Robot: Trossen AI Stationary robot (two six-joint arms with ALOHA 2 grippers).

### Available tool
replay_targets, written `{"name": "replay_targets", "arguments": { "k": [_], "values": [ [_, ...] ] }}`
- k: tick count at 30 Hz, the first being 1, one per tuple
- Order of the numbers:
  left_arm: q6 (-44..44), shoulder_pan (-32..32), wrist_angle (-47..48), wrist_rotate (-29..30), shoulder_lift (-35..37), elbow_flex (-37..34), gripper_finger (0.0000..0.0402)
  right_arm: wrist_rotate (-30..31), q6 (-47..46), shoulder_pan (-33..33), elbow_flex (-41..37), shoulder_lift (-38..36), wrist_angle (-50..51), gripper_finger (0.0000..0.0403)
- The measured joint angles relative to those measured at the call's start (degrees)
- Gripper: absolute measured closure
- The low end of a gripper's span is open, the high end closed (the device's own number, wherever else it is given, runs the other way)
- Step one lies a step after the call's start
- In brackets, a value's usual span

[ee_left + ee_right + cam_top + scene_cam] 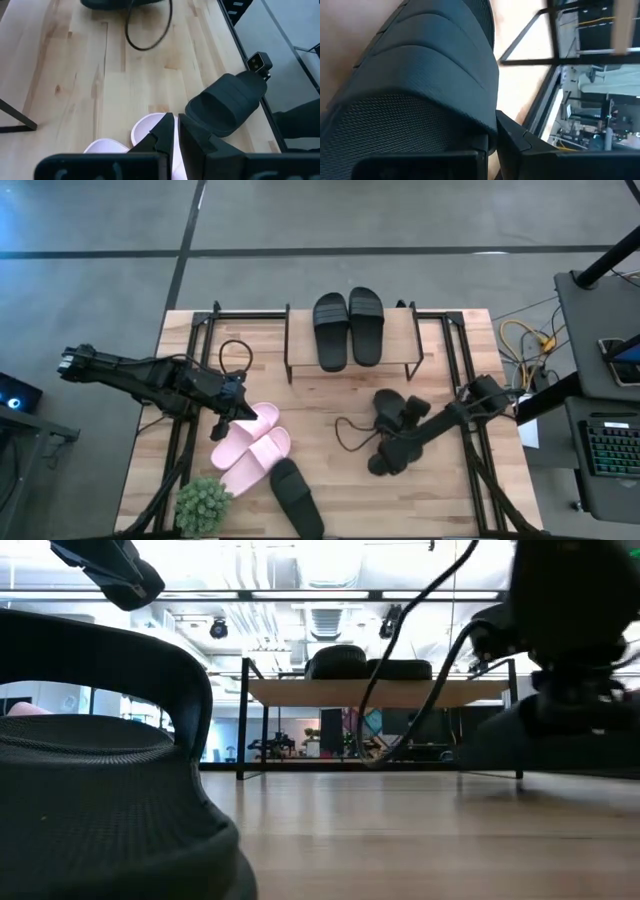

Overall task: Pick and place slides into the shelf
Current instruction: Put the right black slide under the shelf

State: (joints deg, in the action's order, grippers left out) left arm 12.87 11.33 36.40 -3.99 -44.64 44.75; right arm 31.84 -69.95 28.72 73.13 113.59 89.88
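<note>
**A:** Where the shelf (350, 330) stands at the far edge of the table (330, 410), two black slides (348, 327) lie side by side on its light wooden top. Can you see the others?

**B:** Yes. Two pink slides (250, 448) lie near the left front, touching each other. One black slide (297, 498) lies just beside them at the front edge. Another black slide (388, 412) sits on the right side, partly under the right arm.

**A:** Is there room to move?

**B:** The middle of the table, between the shelf and the slides, is bare wood. Under the top board the shelf is open between thin black legs. A loose black cable (350, 435) loops across the wood by the right arm.

**A:** What are the grippers doing?

**B:** The left gripper (243, 411) is at the far end of the pink slides, its jaws pressed together and holding nothing. The right gripper (385, 455) is low on the right side, right against the black slide. Its jaws are pressed together too, and I cannot tell if they pinch anything.

**A:** What do things look like?

**B:** The black slides have a bumpy, woven-looking skin and wide ribbed straps. The pink ones look smooth. A small green plant (203, 503) stands at the front left corner. Around the table is a grey floor, and a keyboard (612, 448) sits off to the right.
</note>
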Motion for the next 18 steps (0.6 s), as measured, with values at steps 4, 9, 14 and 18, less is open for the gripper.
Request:
{"name": "replay_targets", "arguments": {
  "k": [4, 9, 14, 18],
  "values": [
    [0.24, 0.02, -0.04, 0.0, -0.22, 0.0, 0.0391, 1.36, -0.42, -2.99, -0.94, -1.53, -0.26, 0.039],
    [0.3, 0.02, 0.01, 0.0, -0.5, 0.0, 0.0391, 0.63, -0.06, -5.65, -2.56, -1.32, -4.01, 0.039],
    [0.36, 0.02, 0.04, 0.0, -0.72, 0.02, 0.0391, -0.73, 0.98, -7.15, -4.05, -1.15, -8.05, 0.0381],
    [0.46, 0.02, 0.03, 0.0, -0.7, 0.02, 0.0391, -0.77, 1.5, -7.36, -4.59, -1.21, -8.13, 0.0341]
  ]
}}
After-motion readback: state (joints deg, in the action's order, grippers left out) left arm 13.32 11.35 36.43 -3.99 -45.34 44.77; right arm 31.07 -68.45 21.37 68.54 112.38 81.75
